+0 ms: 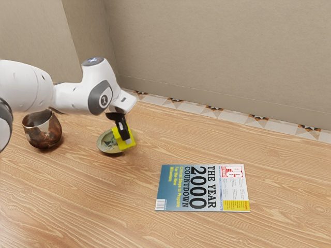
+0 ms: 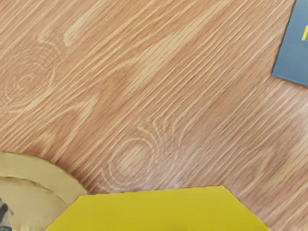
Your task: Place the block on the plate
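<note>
On the wooden table, a magazine lies near, toward the exterior view's right; a brown pot stands left. Between them, farther than the magazine: the plate. Yellow block, tilted, clamped in the gripper at the plate's right side; plate contact undetermined.

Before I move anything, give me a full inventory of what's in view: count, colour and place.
block: one, yellow, tilted in the claw at the plate's rim; contact with the plate unclear
plate: one, olive-tan with a dark design, on the table
PC Magazine issue: one, blue and white, flat on the table toward the exterior view's right
cup: one, mottled brown, upright at the exterior view's left
table: one, light brown wood grain, under everything
tile border: one, patterned, along the wall's foot
wall: beige, behind the table
arm: one, white and grey, from the exterior view's left
claw: one, black, shut on the block
</note>
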Controlling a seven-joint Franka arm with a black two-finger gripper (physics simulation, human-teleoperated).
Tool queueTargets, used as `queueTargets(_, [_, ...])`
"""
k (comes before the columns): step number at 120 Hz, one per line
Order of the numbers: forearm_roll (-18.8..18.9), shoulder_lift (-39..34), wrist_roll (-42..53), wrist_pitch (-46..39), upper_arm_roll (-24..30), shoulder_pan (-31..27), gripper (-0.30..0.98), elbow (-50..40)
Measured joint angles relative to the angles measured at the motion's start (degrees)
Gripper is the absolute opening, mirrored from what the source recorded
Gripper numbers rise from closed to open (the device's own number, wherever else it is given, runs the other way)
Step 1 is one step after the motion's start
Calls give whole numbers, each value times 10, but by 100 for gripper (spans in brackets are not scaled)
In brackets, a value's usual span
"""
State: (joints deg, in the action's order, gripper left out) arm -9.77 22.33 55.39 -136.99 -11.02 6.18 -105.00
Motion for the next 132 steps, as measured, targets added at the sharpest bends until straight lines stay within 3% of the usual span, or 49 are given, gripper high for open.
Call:
queueTargets(17, [3, 54, 1, 15, 3, -35, 42, 68])
queueTargets(68, [2, 132, 4, 29, 2, -76, 42, 152])
queueTargets(89, [1, 137, 7, 32, 2, -76, 56, 167])
queueTargets(101, [1, 118, 8, 44, 3, -69, 60, 179])
queueTargets(114, [12, 49, 5, 72, 5, -47, 63, 174])
queueTargets(132, [54, -77, -76, 194, 5, 6, 65, 177])
